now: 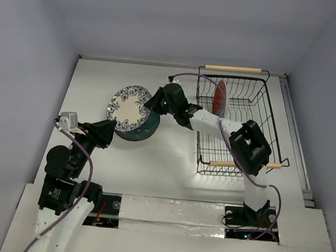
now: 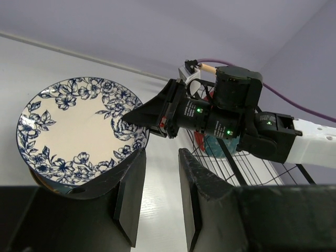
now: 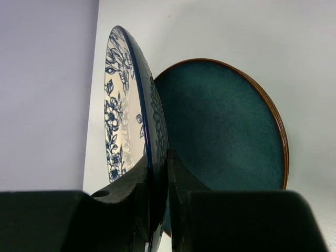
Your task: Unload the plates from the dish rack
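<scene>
On the white table (image 1: 170, 162), nearest the bases, the left arm's black two-finger gripper (image 2: 161, 157) is seen with its fingers spread and nothing between them. It is pointed at the plates from just beside them and touches neither.

Beyond it, a round white plate with a blue floral border (image 2: 73, 131) is held tilted over a round dark teal plate with a brown rim (image 3: 226, 126), which lies on the table left of the rack. From above, the floral plate is seen to cover part of the teal one. Whether the two plates touch cannot be told.

The floral plate's right-hand rim is pinched between the fingers of the right arm's black gripper (image 3: 158, 160), one finger on each face. The right arm is stretched leftward across the middle of the rectangular black wire dish rack (image 1: 254, 104), so part of the basket is hidden.

Farther back, a round red plate (image 1: 219, 98) is left standing on edge at the rack's far left, teal patterning visible on its face. The rack is capped by two light wooden bar handles, one at the near end (image 1: 274, 165) and one at the far end (image 1: 233, 68).
</scene>
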Robot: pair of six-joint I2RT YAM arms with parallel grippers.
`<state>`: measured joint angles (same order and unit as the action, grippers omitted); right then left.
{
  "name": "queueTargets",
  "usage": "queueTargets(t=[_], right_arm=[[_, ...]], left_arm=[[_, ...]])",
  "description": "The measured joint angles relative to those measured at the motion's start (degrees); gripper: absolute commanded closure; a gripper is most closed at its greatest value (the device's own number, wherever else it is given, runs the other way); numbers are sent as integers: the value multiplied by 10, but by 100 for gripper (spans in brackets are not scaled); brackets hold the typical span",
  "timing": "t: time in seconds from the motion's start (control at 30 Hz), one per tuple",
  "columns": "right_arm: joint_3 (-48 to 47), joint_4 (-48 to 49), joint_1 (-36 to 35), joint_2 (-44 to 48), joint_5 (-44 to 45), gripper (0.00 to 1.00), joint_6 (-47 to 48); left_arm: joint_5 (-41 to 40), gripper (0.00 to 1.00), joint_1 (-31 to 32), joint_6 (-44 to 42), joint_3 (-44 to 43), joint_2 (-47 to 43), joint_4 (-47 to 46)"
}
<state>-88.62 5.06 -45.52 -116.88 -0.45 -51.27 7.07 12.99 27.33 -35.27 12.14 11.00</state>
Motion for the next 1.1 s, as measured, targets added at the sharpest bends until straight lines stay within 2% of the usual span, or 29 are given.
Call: queueTargets(t=[0.37, 0.47, 0.5, 0.53, 0.57, 0.63, 0.7, 0.83, 0.9, 0.97, 1.1], right_arm=[[65, 45, 1, 0, 2, 97, -35], [78, 64, 1, 0, 2, 88, -46], [81, 67, 1, 0, 2, 80, -49], [83, 70, 2, 0, 3, 77, -51], [85, 73, 2, 0, 4, 69, -52], [91, 82, 2, 0, 7, 62, -56], [98, 87, 2, 0, 9, 51, -56], [102, 74, 2, -2, 10, 43, -40], [97, 60, 2, -5, 11, 33, -30], [87, 40, 1, -14, 17, 30, -14], [51, -1, -3, -22, 39, 14, 19]], left_arm=[[0, 71, 0, 0, 0, 0, 0], [0, 71, 0, 0, 0, 0, 0], [0, 71, 0, 0, 0, 0, 0], [0, 71, 0, 0, 0, 0, 0], [0, 71, 0, 0, 0, 0, 0], [0, 71, 0, 0, 0, 0, 0], [0, 71, 0, 0, 0, 0, 0], [0, 71, 0, 0, 0, 0, 0], [0, 71, 0, 0, 0, 0, 0], [0, 71, 0, 0, 0, 0, 0], [0, 71, 0, 0, 0, 0, 0]])
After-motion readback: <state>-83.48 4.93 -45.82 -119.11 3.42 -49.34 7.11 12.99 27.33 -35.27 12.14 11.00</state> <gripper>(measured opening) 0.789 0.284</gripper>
